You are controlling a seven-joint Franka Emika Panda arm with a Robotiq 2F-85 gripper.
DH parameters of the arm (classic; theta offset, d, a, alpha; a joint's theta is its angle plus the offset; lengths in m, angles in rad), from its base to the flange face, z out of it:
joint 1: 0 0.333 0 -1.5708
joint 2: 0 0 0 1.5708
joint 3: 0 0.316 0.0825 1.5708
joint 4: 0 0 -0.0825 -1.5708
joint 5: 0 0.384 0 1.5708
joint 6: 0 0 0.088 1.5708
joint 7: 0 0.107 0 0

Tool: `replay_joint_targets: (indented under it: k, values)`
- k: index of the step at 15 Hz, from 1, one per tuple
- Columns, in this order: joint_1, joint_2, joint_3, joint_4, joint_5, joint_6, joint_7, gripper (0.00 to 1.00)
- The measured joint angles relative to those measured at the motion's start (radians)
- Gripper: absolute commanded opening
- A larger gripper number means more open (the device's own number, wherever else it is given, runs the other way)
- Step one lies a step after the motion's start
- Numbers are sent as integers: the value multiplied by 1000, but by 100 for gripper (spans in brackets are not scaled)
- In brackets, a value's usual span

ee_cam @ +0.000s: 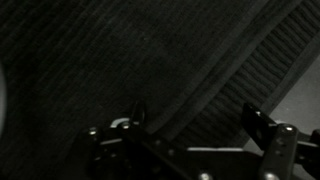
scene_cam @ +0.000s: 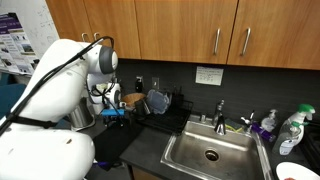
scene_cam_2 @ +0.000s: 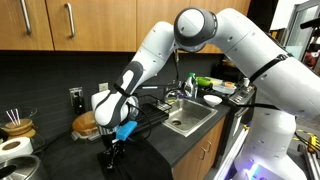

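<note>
My gripper (ee_cam: 197, 120) is open and empty, its two dark fingers spread wide over a dark ribbed mat (ee_cam: 240, 70) that fills the dim wrist view. In both exterior views the gripper (scene_cam: 116, 117) (scene_cam_2: 112, 150) points down, low over the black countertop (scene_cam_2: 150, 150), beside a black dish rack (scene_cam: 160, 105). Whether the fingertips touch the mat cannot be told. A brown wooden dish (scene_cam_2: 85, 123) sits just behind the gripper.
A steel sink (scene_cam: 210, 155) (scene_cam_2: 190, 120) with a faucet (scene_cam: 220, 110) lies beyond the rack. A purple soap bottle (scene_cam: 269, 135) and a spray bottle (scene_cam: 292, 130) stand by it. Wooden cabinets (scene_cam: 190, 30) hang above. A cup with sticks (scene_cam_2: 15, 125) stands on the counter.
</note>
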Motion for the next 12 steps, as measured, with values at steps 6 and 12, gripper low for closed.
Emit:
replay_joint_targets:
  k: [6, 12]
  values:
    - [8, 0, -5, 0, -7, 4, 17, 100]
    - [35, -1, -7, -1, -55, 3, 17, 100]
